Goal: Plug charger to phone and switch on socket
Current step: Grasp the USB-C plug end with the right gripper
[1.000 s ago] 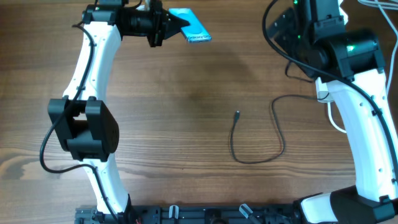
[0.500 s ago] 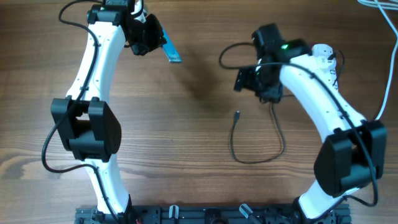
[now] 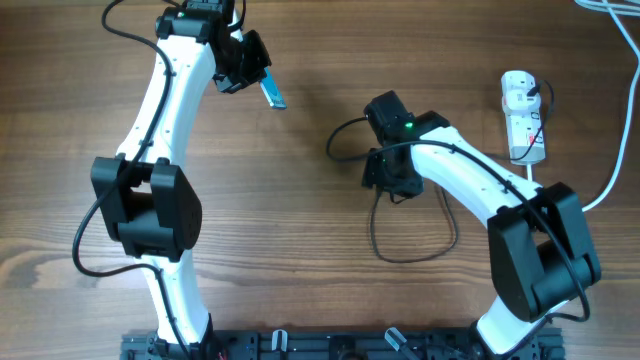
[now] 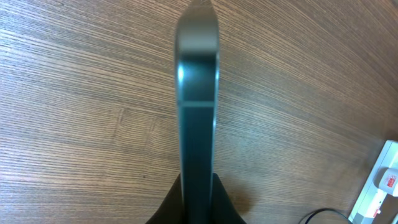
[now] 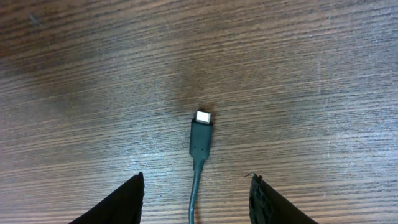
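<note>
The wooden table (image 3: 300, 200) fills the overhead view; the two white-and-black arms reach across it, the left arm (image 3: 150, 120) stretching toward the far left part, the right arm (image 3: 470, 175) bending in toward the middle. The left gripper (image 3: 250, 70) is pinching the phone (image 3: 272, 94), which is lifted off the wood and turned on edge, so that only a thin turquoise sliver shows from above; in the left wrist view the phone (image 4: 198, 124) stands edge-on between the dark fingers (image 4: 168, 208), its far end blurred. The socket (image 3: 523, 118) lies flat near the far right side, well apart from both grippers, with a small red mark (image 4: 393, 180) on it and a white lead (image 3: 625, 130) curving off by the table's right edge. The charger (image 3: 385, 250) lies on the wood in a loose loop in front of the right arm; its connector tip (image 5: 201, 130) rests flat on the table, metal end pointing away from the wrist. The right gripper (image 5: 196, 199) hangs over that tip with its fingers (image 5: 124, 199) half open and closing, one on each side of the cable, touching neither cable nor tip.
</note>
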### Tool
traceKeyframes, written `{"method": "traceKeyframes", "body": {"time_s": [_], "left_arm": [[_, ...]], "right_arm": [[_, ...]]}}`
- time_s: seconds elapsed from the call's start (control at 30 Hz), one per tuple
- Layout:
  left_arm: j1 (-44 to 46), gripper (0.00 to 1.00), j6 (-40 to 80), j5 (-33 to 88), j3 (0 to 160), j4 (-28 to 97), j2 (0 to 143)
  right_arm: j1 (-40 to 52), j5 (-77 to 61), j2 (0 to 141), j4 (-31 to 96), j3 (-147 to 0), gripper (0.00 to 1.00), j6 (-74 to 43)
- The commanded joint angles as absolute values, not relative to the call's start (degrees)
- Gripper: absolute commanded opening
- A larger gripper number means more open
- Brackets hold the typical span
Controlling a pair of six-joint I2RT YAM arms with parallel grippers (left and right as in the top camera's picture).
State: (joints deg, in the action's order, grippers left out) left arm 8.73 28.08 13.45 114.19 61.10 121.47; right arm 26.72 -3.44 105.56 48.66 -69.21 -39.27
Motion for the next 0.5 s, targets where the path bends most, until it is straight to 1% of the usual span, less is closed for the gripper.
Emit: {"method": "traceKeyframes", "body": {"time_s": [0.0,0.13,0.23,0.3,0.37,0.47], "left_arm": [[8.91,0.04,26.98,13.15,115.31,60.88,119.81],[8.91,0.04,26.98,13.15,115.31,60.90,119.81],[8.91,0.04,26.98,13.15,115.31,60.86,119.81],[8.91,0.04,26.98,13.17,115.31,60.86,119.81],[8.91,0.04,26.98,13.17,115.31,60.86,119.81],[8.91,0.04,26.98,13.17,115.31,60.86,119.81]], "right_arm": [[27.20,-0.82,107.07,48.42,-68.86,0.55,-40.71],[27.20,-0.93,111.55,47.75,-68.86,0.55,-40.69],[27.20,-3.79,113.30,46.81,-68.86,0.50,-40.64],[27.20,-4.29,114.04,47.42,-68.86,0.49,-40.64],[27.20,-4.32,114.98,48.51,-68.86,0.41,-40.71],[27.66,-5.26,114.98,49.43,-68.86,0.36,-40.75]]}}
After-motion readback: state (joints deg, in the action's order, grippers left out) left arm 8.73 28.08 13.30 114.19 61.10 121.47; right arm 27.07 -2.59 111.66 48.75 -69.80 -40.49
